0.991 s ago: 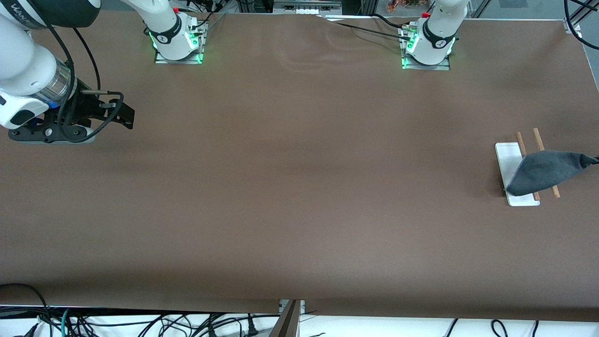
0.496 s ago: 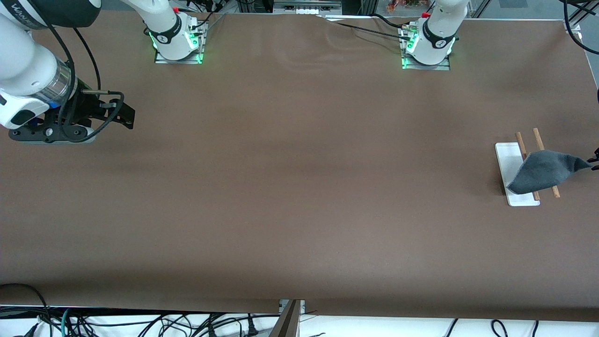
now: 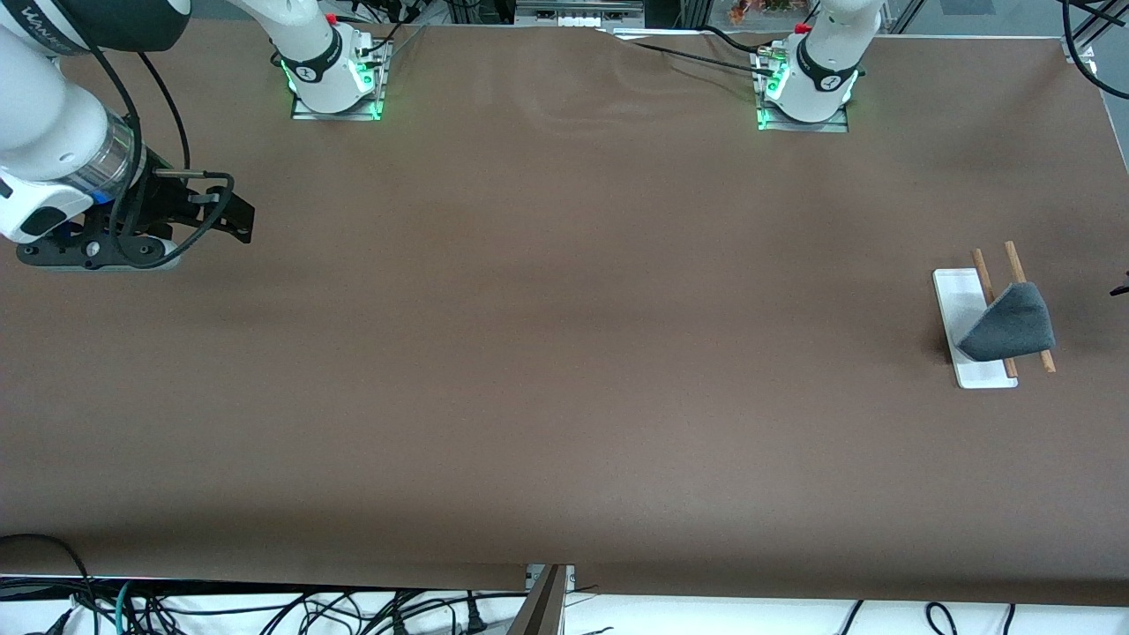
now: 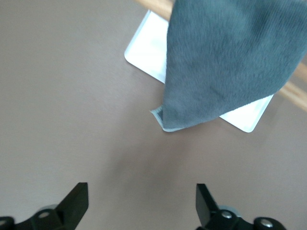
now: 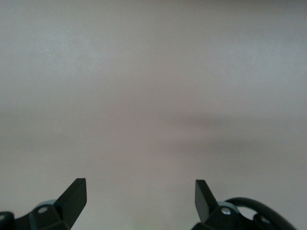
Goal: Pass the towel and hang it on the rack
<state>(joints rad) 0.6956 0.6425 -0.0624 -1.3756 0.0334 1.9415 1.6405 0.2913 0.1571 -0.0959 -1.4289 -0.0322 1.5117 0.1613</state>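
The towel [image 3: 1010, 324] hangs over the rack's two brown rods [image 3: 1014, 260], dark grey face up, at the left arm's end of the table. Its trimmed corner hangs down over the rack's white base [image 3: 957, 304]. In the left wrist view the towel [image 4: 225, 62] drapes off a rod [image 4: 156, 5] above the base [image 4: 146, 48]. My left gripper [image 4: 142, 189] is open and empty, clear of the towel and over bare table beside the rack. My right gripper [image 3: 240, 219] is open and empty, waiting at the right arm's end; its wrist view [image 5: 140, 186] shows only table.
The brown table cover [image 3: 564, 353] spreads between the arms. The arm bases [image 3: 335, 75] [image 3: 807, 84] stand along the edge farthest from the front camera. Cables hang below the edge nearest that camera.
My left gripper let go of the towel's stretched corner and drew back to the right edge of the front view. The corner dropped and the towel now hangs on the rods. The right arm has not moved.
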